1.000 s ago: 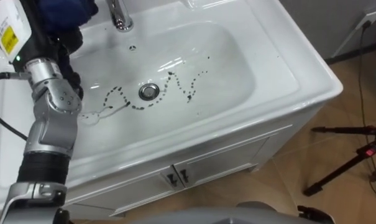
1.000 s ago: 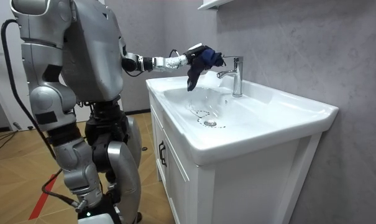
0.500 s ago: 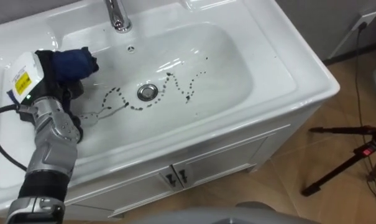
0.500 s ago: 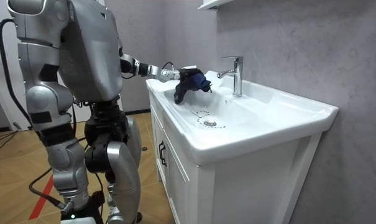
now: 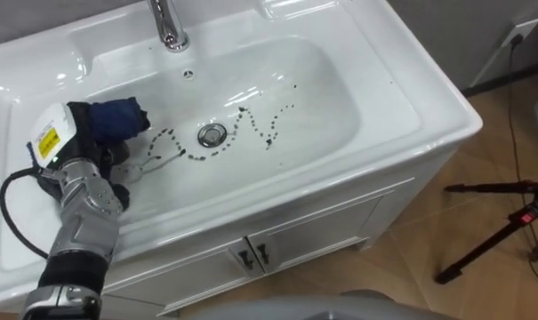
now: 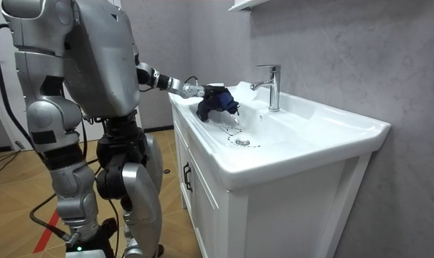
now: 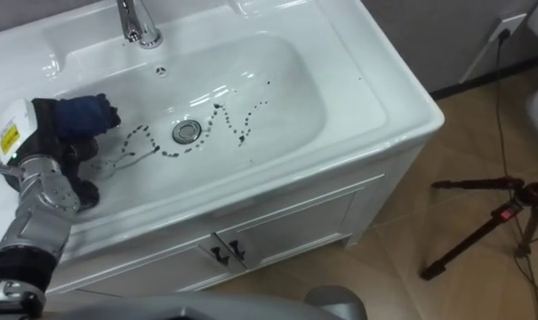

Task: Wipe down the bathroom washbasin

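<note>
The robot stands in front of a white vanity cabinet (image 6: 274,215), its left arm stretched out over the basin (image 5: 340,107). The left hand (image 5: 95,147) is clenched round a bunched dark blue cloth (image 5: 122,116), which sticks out past the fingers toward the middle of the bowl. Hand and cloth sit low over the bowl's left slope; whether the cloth presses on the surface cannot be told. Just beyond the cloth begins a wavy trail of black marks (image 5: 269,124) that runs away from the hand across the bottom of the bowl, passing round the metal drain (image 5: 212,134). The chrome tap (image 5: 168,22) stands on the rim behind the bowl, beyond the hand and to its right. Well off to the hand's right, past the basin's far end, a dark tripod (image 5: 491,240) stands on the wooden floor (image 5: 482,178).
</note>
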